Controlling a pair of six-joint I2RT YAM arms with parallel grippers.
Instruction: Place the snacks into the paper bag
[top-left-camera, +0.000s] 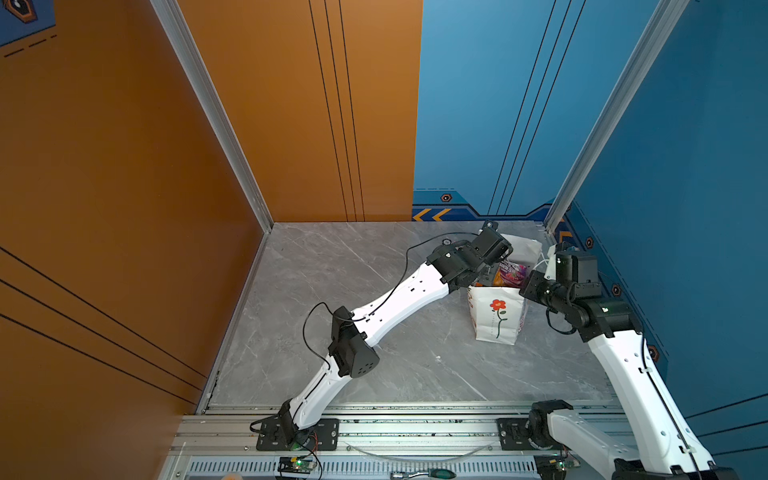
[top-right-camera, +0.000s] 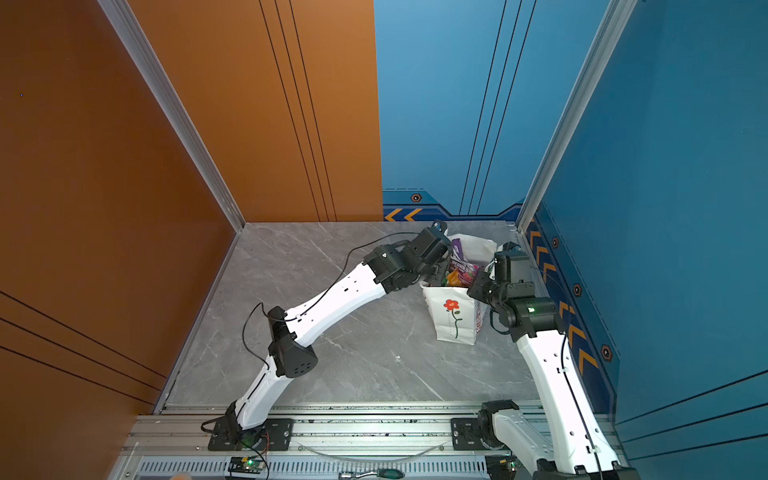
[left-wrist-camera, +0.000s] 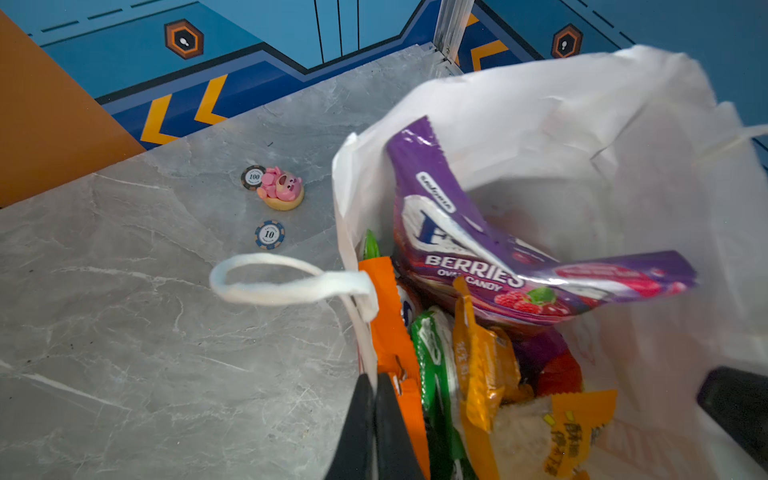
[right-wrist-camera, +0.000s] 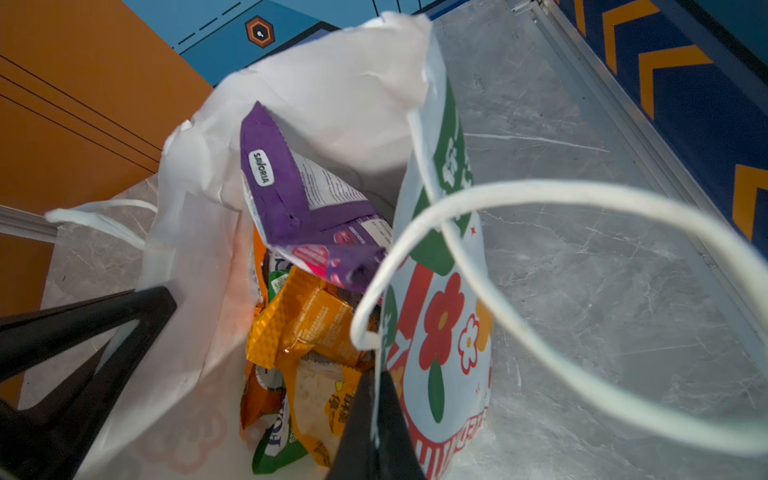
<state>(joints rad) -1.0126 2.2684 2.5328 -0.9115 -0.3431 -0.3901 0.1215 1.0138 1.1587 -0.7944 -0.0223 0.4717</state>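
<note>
The paper bag (top-left-camera: 496, 320) (top-right-camera: 455, 322) stands upright at the back right of the table, white with a red flower on its front. Snacks fill it: a purple berries packet (left-wrist-camera: 478, 257) (right-wrist-camera: 299, 199) leans on top, above orange, green (left-wrist-camera: 432, 353) and yellow (right-wrist-camera: 307, 324) packets. My left gripper (left-wrist-camera: 374, 380) is shut on the bag's rim on one side, with the paper wall between its fingers. On the opposite side my right gripper (right-wrist-camera: 376, 376) is shut on the rim. In both top views the two wrists flank the bag's mouth.
A pink toy figure (left-wrist-camera: 281, 189) and two poker chips (left-wrist-camera: 253, 177) (left-wrist-camera: 269, 235) lie on the marble to the left of the bag. The bag's cord handles (left-wrist-camera: 270, 286) (right-wrist-camera: 582, 249) hang outward. The blue right wall and its aluminium rail (right-wrist-camera: 623, 124) run close by.
</note>
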